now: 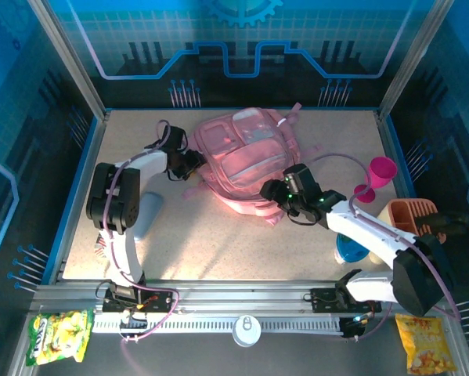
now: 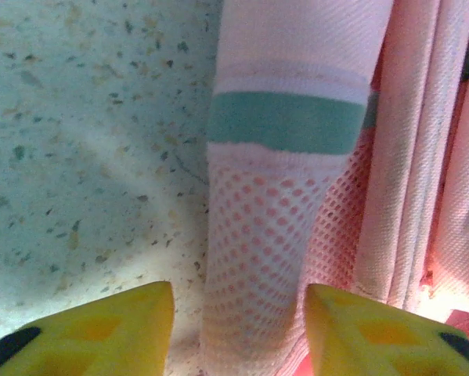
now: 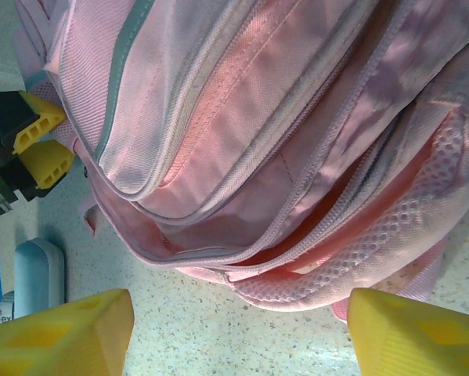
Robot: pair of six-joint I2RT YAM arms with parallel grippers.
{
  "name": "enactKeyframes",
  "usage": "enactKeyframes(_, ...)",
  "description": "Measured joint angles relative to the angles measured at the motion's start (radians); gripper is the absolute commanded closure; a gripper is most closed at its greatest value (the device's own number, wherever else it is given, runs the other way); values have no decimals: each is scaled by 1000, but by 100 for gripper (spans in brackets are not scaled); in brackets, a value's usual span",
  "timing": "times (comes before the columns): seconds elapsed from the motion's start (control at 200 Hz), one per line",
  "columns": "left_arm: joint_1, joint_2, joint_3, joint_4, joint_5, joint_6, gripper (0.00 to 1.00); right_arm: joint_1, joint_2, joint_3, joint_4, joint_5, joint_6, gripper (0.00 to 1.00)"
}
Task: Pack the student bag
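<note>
The left claw's [image 2: 238, 337] yellow fingertips [image 2: 93, 329] sit lowest in its wrist view, spread either side of a pink mesh strap [image 2: 257, 258] without pinching it. The right claw [image 3: 238, 337] is likewise spread wide and empty, just below the bag [image 3: 257, 133] in its frame. The bag lies flat in the middle of the table [image 1: 218, 243] in the overhead view; a pull on that soft strap would likely drag the whole bag and fold its pocket shut. The right wrist view shows a zip pocket [image 3: 195, 247] that seems to gape, which overhead is just blurred pink folds, while overhead adds a magenta cup [image 1: 379, 176] at right.
</note>
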Motion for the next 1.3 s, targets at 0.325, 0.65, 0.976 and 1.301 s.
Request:
enactKeyframes(0.325,0,31,39,-8,0,-14,91,5,95,-18,41,-22,36,29)
enactKeyframes(0.65,0,-46,-18,5,-3,-13,100,-31,241,29,71,-38,-5,43)
enactKeyframes(0.976,-3,-259,-225,31,-1,-45,100,-170,478,322,16,-32,-217,45)
enactKeyframes(1.301,-40,-301,-368,89,68,-123,100,-175,436,382,-28,33,-385,34)
